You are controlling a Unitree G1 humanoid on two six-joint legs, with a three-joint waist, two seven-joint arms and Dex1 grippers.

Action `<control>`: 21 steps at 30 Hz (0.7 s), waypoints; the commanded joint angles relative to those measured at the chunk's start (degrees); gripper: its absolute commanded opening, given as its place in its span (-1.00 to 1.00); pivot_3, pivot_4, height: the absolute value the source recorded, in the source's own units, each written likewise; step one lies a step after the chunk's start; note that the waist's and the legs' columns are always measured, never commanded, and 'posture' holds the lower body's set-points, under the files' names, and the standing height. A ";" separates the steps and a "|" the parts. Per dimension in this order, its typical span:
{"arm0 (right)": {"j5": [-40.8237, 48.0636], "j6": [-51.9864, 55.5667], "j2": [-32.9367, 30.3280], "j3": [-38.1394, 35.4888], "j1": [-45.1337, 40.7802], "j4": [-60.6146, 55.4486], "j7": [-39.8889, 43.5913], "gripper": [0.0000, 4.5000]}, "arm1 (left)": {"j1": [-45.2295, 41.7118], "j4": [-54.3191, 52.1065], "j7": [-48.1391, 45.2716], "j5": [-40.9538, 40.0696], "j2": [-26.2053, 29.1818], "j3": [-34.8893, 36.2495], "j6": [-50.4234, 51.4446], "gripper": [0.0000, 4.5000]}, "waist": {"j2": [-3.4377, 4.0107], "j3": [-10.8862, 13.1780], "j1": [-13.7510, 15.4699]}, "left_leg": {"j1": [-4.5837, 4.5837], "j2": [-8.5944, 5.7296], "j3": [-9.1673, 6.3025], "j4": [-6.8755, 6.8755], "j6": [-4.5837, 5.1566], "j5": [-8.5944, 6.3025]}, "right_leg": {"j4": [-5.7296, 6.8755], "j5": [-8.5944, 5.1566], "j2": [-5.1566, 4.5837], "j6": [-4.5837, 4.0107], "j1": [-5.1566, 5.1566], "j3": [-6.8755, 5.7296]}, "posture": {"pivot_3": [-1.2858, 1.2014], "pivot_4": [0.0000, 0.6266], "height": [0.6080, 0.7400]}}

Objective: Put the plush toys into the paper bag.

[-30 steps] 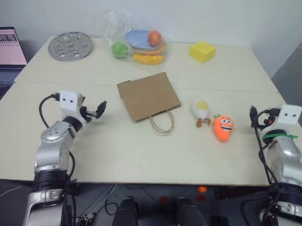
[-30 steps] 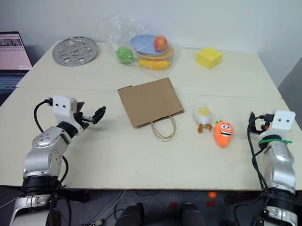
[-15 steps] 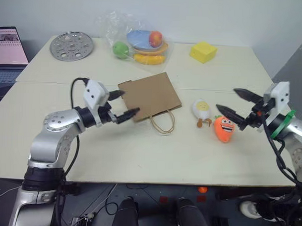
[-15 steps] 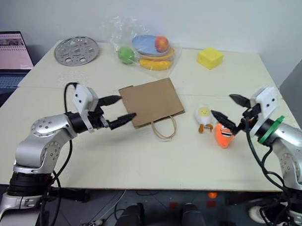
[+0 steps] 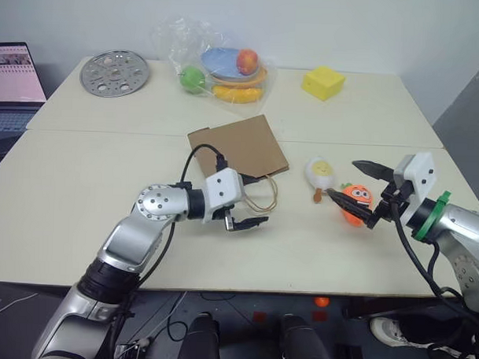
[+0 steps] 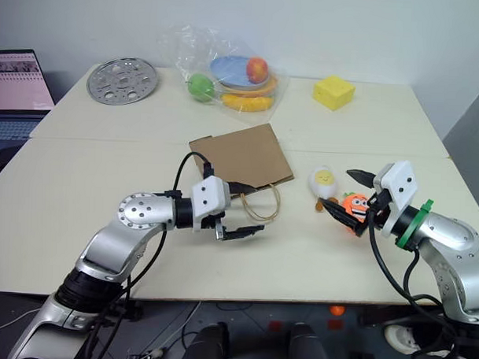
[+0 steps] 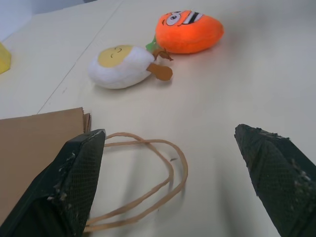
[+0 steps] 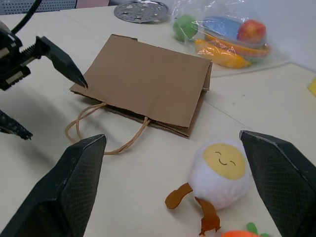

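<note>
1. The left gripper [image 5: 250, 212] hangs low over the cream tabletop [image 5: 81, 213] with its two black fingers spread wide apart, grasping nothing; its tips point toward the robot's right
2. Just past that gripper lie the tan twisted-paper loop handles [image 5: 262, 194] of the flat brown kraft paper bag [image 5: 238, 142]; in the left wrist view one finger [image 7: 74, 170] sits over the handle loops [image 7: 148, 177] and the bag's edge, though contact cannot be told
3. The bag lies folded flat on the table, its closed end pointing away from the left gripper and its handles toward it
4. The right gripper [image 5: 361, 192] is released too, black fingers splayed wide and empty, aimed toward the robot's left
5. The orange smiling carrot plush with a green top [image 5: 355, 202] lies on the table directly at the right gripper, between its open fingers as seen from the head; whether a finger touches it cannot be told
6. Just beyond the right gripper's tips, between it and the bag, lies the white-and-yellow egg plush with thin brown legs [image 5: 319, 173], its legs [image 8: 197, 207] next to the carrot's green top
7. Well beyond both grippers sit a clear crinkled plastic bag of shiny fruit [image 5: 220, 64], a yellow foam block [image 5: 321, 81] and a round perforated metal disc [image 5: 113, 72]
</note>
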 commanded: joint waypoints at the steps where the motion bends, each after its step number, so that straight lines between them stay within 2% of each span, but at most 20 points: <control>1: 1.05 0.79 0.39 -3.21 2.87 -6.11 -2.34 1.00 | -2.37 5.07 0.38 5.98 -1.80 -4.35 -7.17 0.99 | 0.00 0.00 0.08 | 0.00 -0.01 0.00 0.00 0.00 0.00 | 0.00 0.00 0.00 0.01 0.00 0.00 | 0.03 -0.52 1.00; 2: 1.15 1.00 0.55 -3.55 3.23 -6.35 -2.75 1.00 | -2.80 6.13 0.59 6.79 -2.18 -4.67 -8.14 0.99 | 0.00 0.00 0.09 | 0.00 -0.01 0.00 0.00 0.00 0.00 | 0.00 -0.01 0.00 0.01 0.00 0.00 | 0.03 -0.52 1.00; 5: 0.71 0.59 0.84 -4.46 4.33 -5.67 -3.26 1.00 | -3.94 7.65 1.74 7.63 -4.26 -4.37 -9.08 0.73 | -0.01 0.00 0.08 | -0.01 -0.01 0.02 0.05 0.00 0.00 | -0.02 -0.08 0.00 -0.12 0.00 0.03 | 0.03 -0.52 1.00; 9: 0.66 -0.45 1.35 -5.55 4.99 -4.46 -3.13 1.00 | -4.07 9.60 2.72 10.80 -4.66 -5.01 -10.06 0.19 | -0.01 0.00 -0.02 | 0.00 -0.01 0.03 0.08 0.00 0.01 | -0.01 -0.08 0.00 -0.12 0.03 0.05 | 0.03 -0.52 1.00; 17: -0.55 -2.22 1.88 -5.09 4.66 -2.66 -2.21 1.00 | -4.50 10.49 2.77 11.18 -5.32 -3.80 -8.91 -0.93 | -0.01 0.00 -0.03 | 0.00 -0.01 0.01 0.05 0.00 0.00 | 0.01 0.00 0.00 0.02 0.02 0.03 | 0.03 -0.52 1.00; 18: -0.57 -2.31 1.78 -5.02 4.22 -2.45 -2.21 1.00 | -4.65 10.63 2.94 10.96 -5.40 -3.36 -8.29 -0.98 | -0.01 0.00 -0.03 | 0.00 -0.01 0.01 0.05 0.00 0.00 | 0.01 0.01 0.00 0.04 0.02 0.03 | 0.03 -0.52 1.00; 21: -0.76 -2.49 1.68 -4.74 3.21 -1.84 -2.24 1.00 | -5.08 10.52 2.89 9.64 -5.72 -2.09 -6.53 -0.98 | -0.01 0.00 -0.11 | 0.00 -0.01 0.01 0.06 0.00 0.01 | 0.02 0.00 0.00 0.03 0.02 0.03 | 0.03 -0.52 1.00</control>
